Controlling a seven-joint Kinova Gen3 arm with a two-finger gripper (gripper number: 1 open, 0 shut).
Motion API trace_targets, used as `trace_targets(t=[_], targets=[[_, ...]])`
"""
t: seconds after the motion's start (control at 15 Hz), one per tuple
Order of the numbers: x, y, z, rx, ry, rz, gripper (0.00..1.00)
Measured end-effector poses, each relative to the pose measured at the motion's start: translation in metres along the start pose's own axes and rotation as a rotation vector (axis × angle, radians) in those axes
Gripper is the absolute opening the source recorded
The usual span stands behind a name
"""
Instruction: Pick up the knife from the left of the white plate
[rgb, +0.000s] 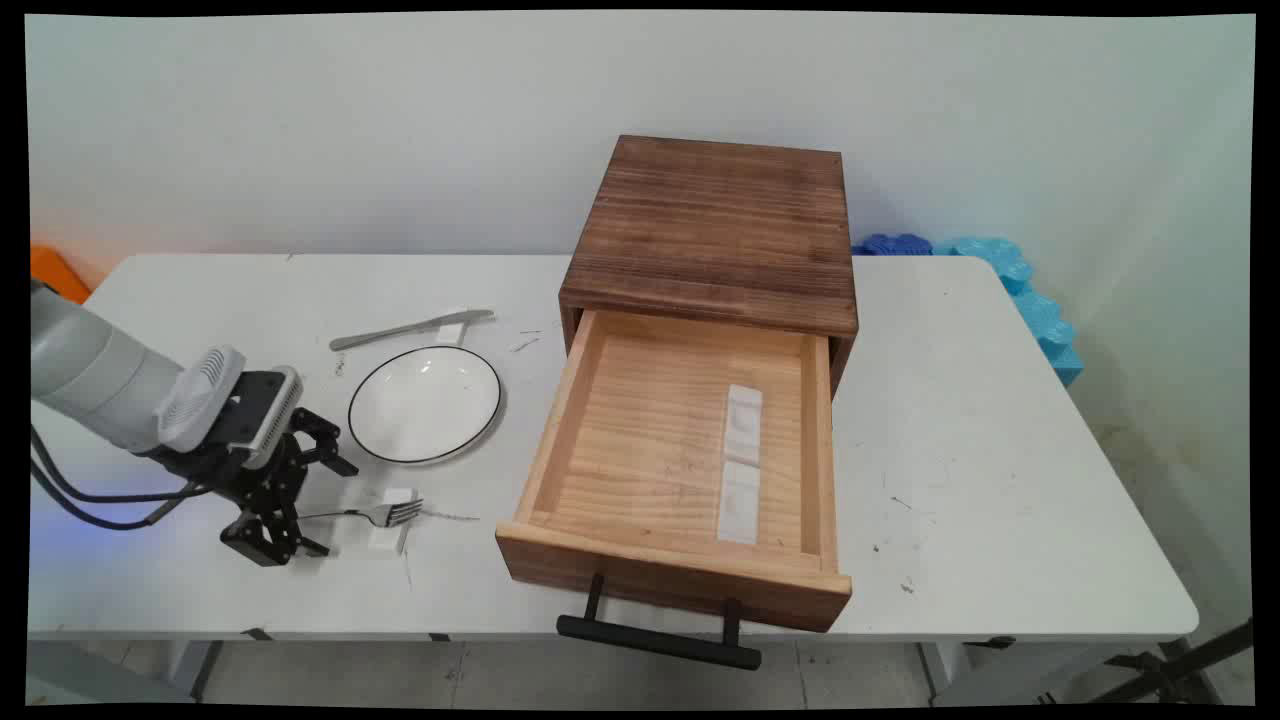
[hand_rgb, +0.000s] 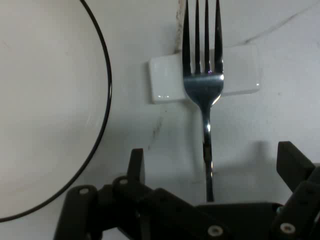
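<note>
A: End effector (hand_rgb: 210, 167) state?
B: Spread wide, straddling the fork (hand_rgb: 206, 90) handle, not clamping.
A: Fork location?
B: Flat on tabletop (rgb: 950, 420), tines on a white block (hand_rgb: 240, 70), 7 o'clock of the plate (rgb: 424, 403).

**Fork between the open fingers**

The steel fork (rgb: 375, 514) lies flat on the table, its handle running back between the gripper's (rgb: 305, 505) spread fingers, touching neither. Its tines point away from the hand and rest across a small white block (hand_rgb: 205, 80). A white black-rimmed plate (rgb: 424, 403) sits just beside the gripper.
</note>
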Motion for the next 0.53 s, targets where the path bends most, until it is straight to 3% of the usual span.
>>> trace_targets(t=[0.33,0.53], targets=[[0.007,0.003,-0.013,0.013,0.017,-0.013,1.00],[0.014,0.002,-0.030,0.026,0.058,-0.046,1.00]])
